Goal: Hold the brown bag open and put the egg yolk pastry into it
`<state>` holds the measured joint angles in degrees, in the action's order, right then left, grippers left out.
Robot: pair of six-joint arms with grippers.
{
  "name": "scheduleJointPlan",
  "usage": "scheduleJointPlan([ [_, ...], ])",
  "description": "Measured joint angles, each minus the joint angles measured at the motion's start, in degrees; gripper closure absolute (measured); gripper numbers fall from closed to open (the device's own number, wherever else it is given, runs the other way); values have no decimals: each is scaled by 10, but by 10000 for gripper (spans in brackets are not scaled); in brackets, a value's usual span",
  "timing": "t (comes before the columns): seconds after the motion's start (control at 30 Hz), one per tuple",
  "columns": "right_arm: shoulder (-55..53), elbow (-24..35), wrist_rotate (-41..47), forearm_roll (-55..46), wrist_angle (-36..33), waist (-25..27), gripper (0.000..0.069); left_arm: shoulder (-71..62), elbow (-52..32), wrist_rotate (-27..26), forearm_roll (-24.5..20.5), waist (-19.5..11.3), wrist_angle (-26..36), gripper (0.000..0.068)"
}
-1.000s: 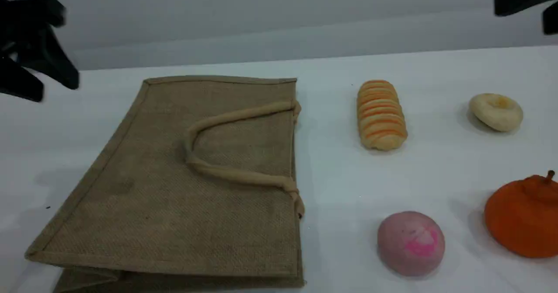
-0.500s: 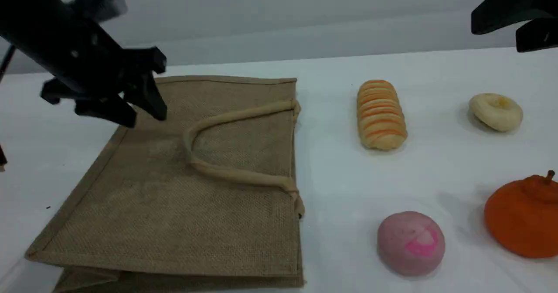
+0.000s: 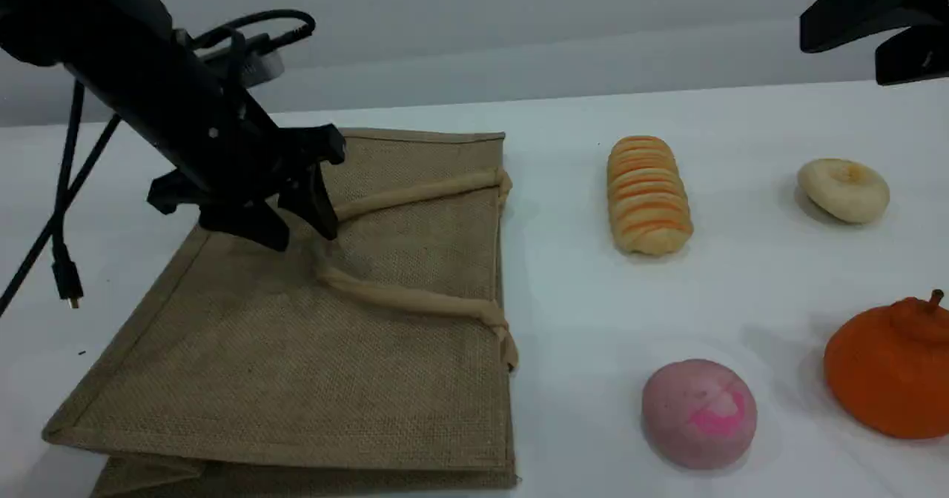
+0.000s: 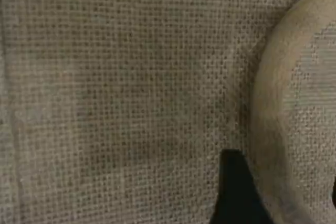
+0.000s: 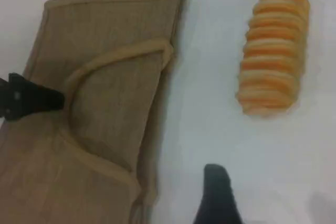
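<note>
Left claw (image 3: 300, 224) hangs over the brown bag (image 3: 311, 320), its two dark fingers spread apart and empty, tips poised at the bend of the upper handle (image 3: 415, 194). In the left wrist view one dark fingertip (image 4: 233, 190) sits just beside the handle's pale curve against the coarse weave; whether it touches the fabric cannot be told. A black cable (image 3: 63, 194) trails from the arm on the scene's left.

Right claw (image 3: 882, 27) is only partly in view at the scene's top right corner, raised well above the tabletop (image 3: 741, 276), its fingers parted with nothing between them. Its own camera looks down on the bag's handle side and the orange-striped loaf (image 5: 273, 51).

Tan-brown and woven, the bag lies flat on the tabletop's left half, its mouth edge facing right and not opened, with a lighter beige handle resting in a loop on its upper face.

On the far right of the tabletop, well apart from the bag, sits the egg yolk pastry (image 3: 844, 189): small, pale cream and round, with a yellowish dimple at its centre. The striped loaf lies between pastry and bag. Nearer the camera are a pink dome bun (image 3: 698, 413) and an orange pumpkin-shaped item (image 3: 890, 368).
</note>
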<state>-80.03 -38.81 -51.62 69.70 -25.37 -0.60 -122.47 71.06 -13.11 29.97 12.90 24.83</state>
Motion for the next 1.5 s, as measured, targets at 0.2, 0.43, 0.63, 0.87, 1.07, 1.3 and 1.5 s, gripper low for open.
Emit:
scheduleJointPlan([
  [0.2,0,0,0,7,0,0,253,-28,13,32,0,9,-10,298],
  [0.43,0,0,-1,7,0,0,253,-52,30,56,0,11,-11,298],
  [0.63,0,0,-1,7,0,0,253,-60,32,61,0,11,-4,298],
  [0.87,0,0,-6,9,-1,0,253,-61,34,65,1,11,7,406],
  [1.07,0,0,-6,9,-2,0,253,-59,34,81,4,11,2,595],
  [1.3,0,0,-6,9,-2,0,253,-5,53,76,-3,11,25,595],
  [1.5,0,0,-17,9,-2,0,254,81,122,57,-34,11,119,595],
])
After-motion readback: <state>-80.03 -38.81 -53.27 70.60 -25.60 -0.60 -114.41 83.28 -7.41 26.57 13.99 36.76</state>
